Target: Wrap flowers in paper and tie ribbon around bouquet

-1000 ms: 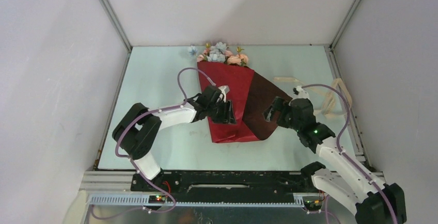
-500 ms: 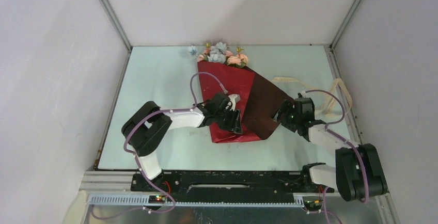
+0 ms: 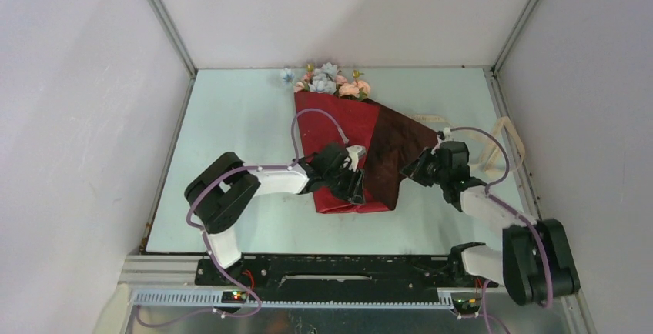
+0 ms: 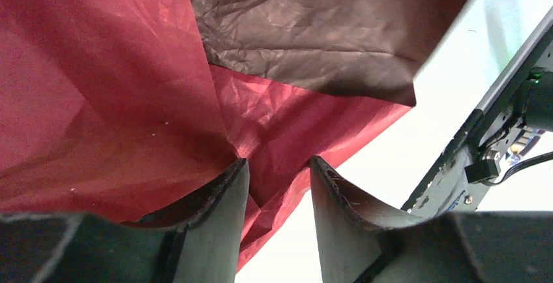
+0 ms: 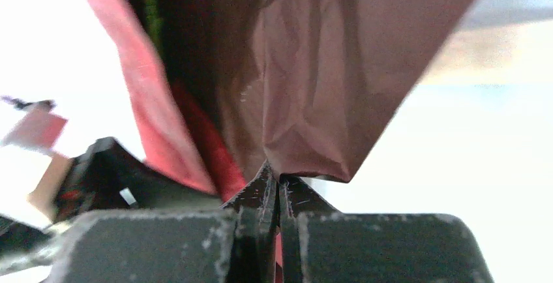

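The flowers [image 3: 329, 80] lie at the table's far side, pink and pale blue heads sticking out of the paper [image 3: 333, 130]. The paper is red on the left, with a dark maroon flap [image 3: 393, 153] folded over on the right. My left gripper [image 3: 356, 186] is low on the red part. Its jaws stand apart, astride the folded lower edge of the paper [image 4: 130, 100], left gripper [image 4: 277, 162] not closed on it. My right gripper [image 3: 416, 169] is shut on the flap's right edge, below the corner [image 5: 313, 100], right gripper [image 5: 279, 180]. Green stems [image 5: 150, 2] show inside. The ribbon [image 3: 504, 130] lies loose to the right.
White walls enclose the table on three sides, with metal frame posts [image 3: 165, 22] at the back corners. The black mounting rail [image 3: 331, 268] with both arm bases runs along the near edge. The right arm's purple cable [image 3: 493, 145] arcs over the ribbon.
My right gripper moved in to the flap's right edge and shut on it, raising that edge. My left gripper slid right and nearer along the red paper.
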Available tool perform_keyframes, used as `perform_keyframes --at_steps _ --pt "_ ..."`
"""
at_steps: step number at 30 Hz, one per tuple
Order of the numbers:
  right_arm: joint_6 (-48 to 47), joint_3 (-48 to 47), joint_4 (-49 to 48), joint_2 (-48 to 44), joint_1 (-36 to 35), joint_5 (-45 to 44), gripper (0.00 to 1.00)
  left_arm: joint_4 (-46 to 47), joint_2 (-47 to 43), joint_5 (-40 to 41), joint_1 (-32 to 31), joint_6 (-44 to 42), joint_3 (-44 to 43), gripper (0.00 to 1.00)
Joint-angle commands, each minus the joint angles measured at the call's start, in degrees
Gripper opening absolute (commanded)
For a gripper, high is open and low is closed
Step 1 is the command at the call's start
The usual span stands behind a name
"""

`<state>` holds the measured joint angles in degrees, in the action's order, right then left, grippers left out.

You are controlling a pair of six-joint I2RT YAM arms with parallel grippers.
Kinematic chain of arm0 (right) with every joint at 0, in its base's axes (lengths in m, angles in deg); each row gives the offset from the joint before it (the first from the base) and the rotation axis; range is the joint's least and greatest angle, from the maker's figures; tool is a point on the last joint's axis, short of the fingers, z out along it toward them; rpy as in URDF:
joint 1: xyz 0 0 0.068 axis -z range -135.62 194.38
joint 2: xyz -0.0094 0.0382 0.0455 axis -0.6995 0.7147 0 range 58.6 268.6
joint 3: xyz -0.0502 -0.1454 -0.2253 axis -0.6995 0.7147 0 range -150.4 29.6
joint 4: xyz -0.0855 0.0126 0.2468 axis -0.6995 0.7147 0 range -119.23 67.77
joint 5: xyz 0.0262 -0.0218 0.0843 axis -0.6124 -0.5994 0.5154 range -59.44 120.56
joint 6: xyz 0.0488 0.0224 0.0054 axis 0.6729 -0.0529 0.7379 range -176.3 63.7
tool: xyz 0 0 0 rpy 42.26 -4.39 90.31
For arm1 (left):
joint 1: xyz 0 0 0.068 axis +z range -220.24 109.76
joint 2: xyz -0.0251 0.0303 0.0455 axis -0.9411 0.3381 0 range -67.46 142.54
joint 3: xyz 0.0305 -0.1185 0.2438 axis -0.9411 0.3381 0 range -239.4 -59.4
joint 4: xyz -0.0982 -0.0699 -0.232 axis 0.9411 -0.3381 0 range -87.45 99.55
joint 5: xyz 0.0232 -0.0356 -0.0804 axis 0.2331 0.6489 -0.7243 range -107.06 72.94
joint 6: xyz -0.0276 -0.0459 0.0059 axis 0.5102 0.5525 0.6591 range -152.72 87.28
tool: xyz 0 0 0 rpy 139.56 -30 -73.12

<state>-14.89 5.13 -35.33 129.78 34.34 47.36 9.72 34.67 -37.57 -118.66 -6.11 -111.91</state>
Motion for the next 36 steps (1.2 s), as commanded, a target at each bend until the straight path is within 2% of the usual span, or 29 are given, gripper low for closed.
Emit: perform_keyframes --at_steps 1,7,11,17,22,28,32,36 --pt "1.23 -3.03 -2.49 -8.78 -2.03 6.57 0.0 -4.47 3.06 3.98 -1.41 -3.19 1.35 0.48" --pt "5.67 -8.27 0.7 -14.17 -7.97 6.31 0.0 -3.23 2.23 5.16 -2.75 -3.75 2.08 0.47" --pt "7.88 -10.71 -1.18 -11.56 -13.77 5.43 0.0 -4.48 3.29 6.92 -3.85 -4.07 0.73 0.47" --pt "12.64 -10.78 -5.57 -7.63 -17.65 2.34 0.0 -5.51 2.59 8.87 -4.33 -1.81 -0.36 0.46" --pt "12.16 -10.78 -1.06 -8.72 -17.29 -3.81 0.0 -4.68 -4.95 6.74 -4.32 0.7 1.11 0.53" --pt "10.7 -10.77 3.58 -8.6 -14.64 -7.71 0.0 -5.94 -16.67 4.69 -3.89 0.19 2.53 0.67" --pt "9.89 -10.78 3.81 -8.18 -13.88 -7.48 0.0 -8.28 -22.06 3.93 1.08 -0.89 1.86 0.72" --pt "9.5 -10.78 3.49 -7.95 -13.63 -7.07 0.0 -11.35 -21.22 10.45 6.55 -1.72 -0.77 0.72"
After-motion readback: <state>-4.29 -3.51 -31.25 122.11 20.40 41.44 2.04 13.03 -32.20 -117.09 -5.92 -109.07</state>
